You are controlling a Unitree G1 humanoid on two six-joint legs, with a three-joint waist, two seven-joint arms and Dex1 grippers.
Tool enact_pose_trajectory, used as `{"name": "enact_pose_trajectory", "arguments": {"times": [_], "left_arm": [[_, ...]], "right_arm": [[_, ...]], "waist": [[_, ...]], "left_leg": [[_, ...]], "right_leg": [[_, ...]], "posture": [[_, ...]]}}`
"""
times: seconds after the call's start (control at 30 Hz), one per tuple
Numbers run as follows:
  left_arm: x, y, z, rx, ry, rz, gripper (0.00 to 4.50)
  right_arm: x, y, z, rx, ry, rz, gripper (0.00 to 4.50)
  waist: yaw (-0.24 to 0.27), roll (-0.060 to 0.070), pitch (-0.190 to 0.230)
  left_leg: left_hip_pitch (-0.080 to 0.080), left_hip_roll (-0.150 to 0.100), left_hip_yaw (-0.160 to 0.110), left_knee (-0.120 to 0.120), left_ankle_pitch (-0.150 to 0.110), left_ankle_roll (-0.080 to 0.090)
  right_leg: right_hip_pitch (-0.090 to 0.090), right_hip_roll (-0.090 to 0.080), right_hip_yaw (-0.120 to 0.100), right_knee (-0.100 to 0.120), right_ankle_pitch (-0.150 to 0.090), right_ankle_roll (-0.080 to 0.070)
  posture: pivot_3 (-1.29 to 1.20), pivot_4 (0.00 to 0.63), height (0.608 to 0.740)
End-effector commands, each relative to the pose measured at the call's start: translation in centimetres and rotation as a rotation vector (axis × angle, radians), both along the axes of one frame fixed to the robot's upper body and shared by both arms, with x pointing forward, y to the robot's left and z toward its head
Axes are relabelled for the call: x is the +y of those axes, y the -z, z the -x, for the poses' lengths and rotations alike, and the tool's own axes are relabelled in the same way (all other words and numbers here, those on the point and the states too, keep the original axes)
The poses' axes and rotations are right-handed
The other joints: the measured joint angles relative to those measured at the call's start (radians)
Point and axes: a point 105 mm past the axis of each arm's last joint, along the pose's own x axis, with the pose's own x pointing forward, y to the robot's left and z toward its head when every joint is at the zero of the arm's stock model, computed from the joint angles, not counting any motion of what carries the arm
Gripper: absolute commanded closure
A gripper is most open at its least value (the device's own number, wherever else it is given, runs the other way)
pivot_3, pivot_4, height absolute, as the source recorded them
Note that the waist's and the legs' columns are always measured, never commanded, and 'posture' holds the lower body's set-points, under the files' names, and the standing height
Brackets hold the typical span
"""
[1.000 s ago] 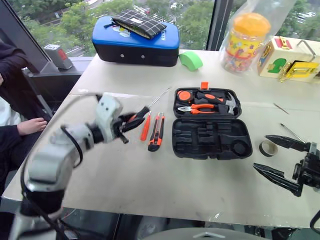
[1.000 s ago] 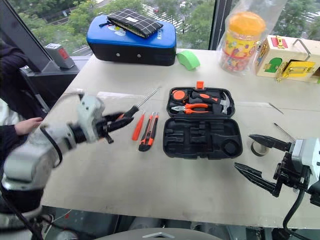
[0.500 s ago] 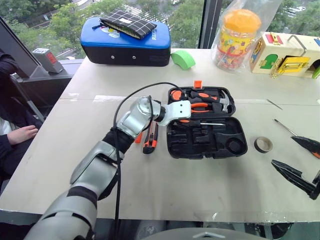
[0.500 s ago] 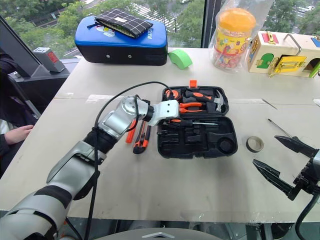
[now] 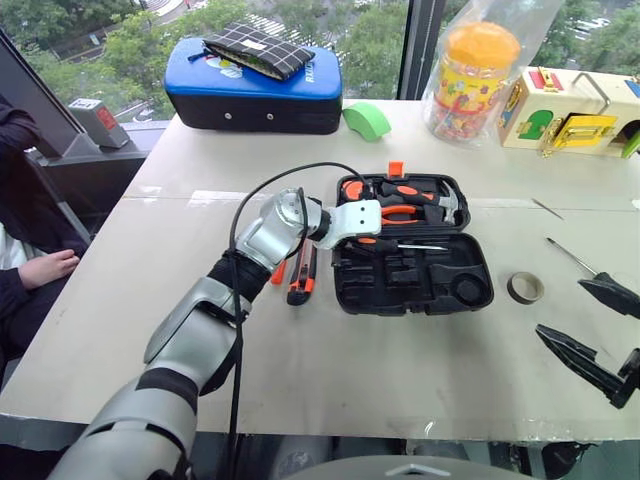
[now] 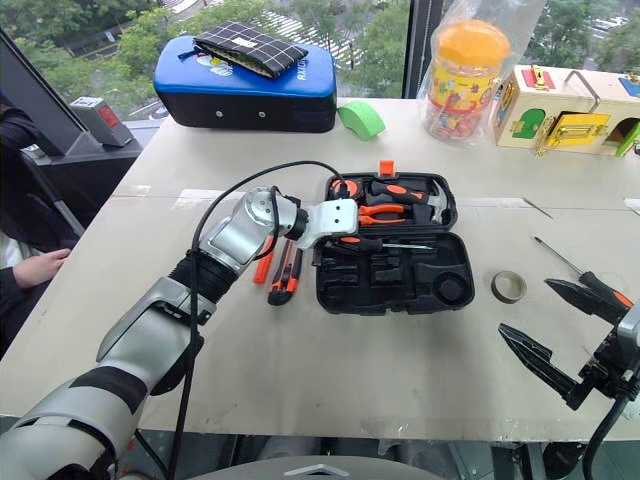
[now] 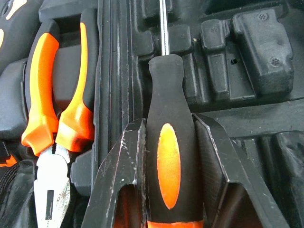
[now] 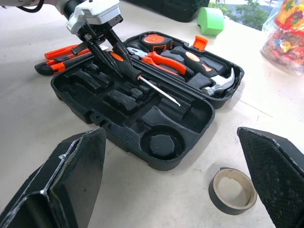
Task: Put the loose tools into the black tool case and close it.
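Head views: the black tool case (image 5: 415,258) lies open at table centre. The left gripper (image 5: 372,243) reaches over the case's 9 o'clock edge, pinching a screwdriver (image 5: 398,244) by its handle; the shaft points toward 3 o'clock along the hinge line. Two more loose tools, a utility knife (image 5: 300,277) and a small orange screwdriver (image 5: 279,271), rest on the table at 9 o'clock of the case. A small black tape roll (image 5: 525,288) sits at 3 o'clock of the case. The right gripper (image 5: 598,335) hovers near the table's right edge, fingers spread wide (holding nothing).

Left wrist view: both fingers (image 7: 121,175) press the screwdriver's orange-and-black handle; pliers (image 7: 57,118) lie just beside it.

Right wrist view: spread fingers (image 8: 71,185) frame the case and the tape roll (image 8: 232,190).
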Motion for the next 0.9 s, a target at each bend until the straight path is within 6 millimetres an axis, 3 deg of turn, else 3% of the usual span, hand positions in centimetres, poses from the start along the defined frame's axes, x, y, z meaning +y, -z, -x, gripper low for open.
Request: {"name": "enact_pose_trajectory", "arguments": {"times": [0.03,0.3,0.47,0.73,0.8,0.9], "left_arm": [[2.5,0.2,-1.4,-0.020,-0.103,-0.068,3.67],[4.2,-0.1,-2.1,-0.030,-0.158,-0.108,3.67],[4.1,0.1,-1.8,-0.031,-0.115,-0.113,3.67],[3.9,-0.1,-2.8,-0.187,-0.030,-0.158,3.67],[3.5,-2.5,-3.0,-0.181,-0.044,-0.044,2.64],[3.2,-6.0,-2.3,-0.153,-0.038,0.134,1.57]], "right_arm": [[0.0,-0.9,0.1,-0.037,-0.007,0.019,0.00],[-1.3,-2.5,-0.5,-0.081,0.003,0.013,0.00],[-1.6,-2.9,-0.9,-0.079,-0.029,0.021,0.00],[-1.4,-2.7,-1.1,-0.070,-0.052,0.024,0.00],[-1.2,-2.6,-0.9,-0.068,-0.054,0.023,0.00],[-1.2,-2.5,-0.8,-0.071,-0.047,0.024,0.00]], "waist": [[0.000,0.000,0.000],[-0.007,-0.001,0.000],[-0.005,-0.001,0.001],[-0.005,-0.002,0.001],[-0.005,-0.002,0.001],[-0.004,-0.003,0.002]], "left_leg": [[0.001,0.000,0.000,0.000,0.000,0.000],[0.003,0.000,0.002,-0.001,0.000,0.000],[0.002,0.000,0.001,-0.001,0.000,0.000],[0.003,0.001,0.002,-0.001,0.000,0.000],[0.003,0.001,0.002,-0.001,0.000,0.000],[0.002,0.001,0.001,-0.001,0.000,0.000]], "right_leg": [[0.001,0.000,0.000,0.000,0.000,0.000],[0.001,0.000,0.003,0.001,0.000,0.000],[0.001,0.001,0.001,0.001,0.000,0.000],[0.001,0.000,0.002,0.001,0.000,0.000],[0.001,0.000,0.002,0.001,0.000,0.000],[0.000,0.001,0.001,0.001,0.000,0.000]], "posture": [[0.00,0.150,0.740],[0.00,0.150,0.740],[0.00,0.150,0.740],[0.00,0.150,0.740],[0.00,0.150,0.740],[0.00,0.150,0.740]]}}
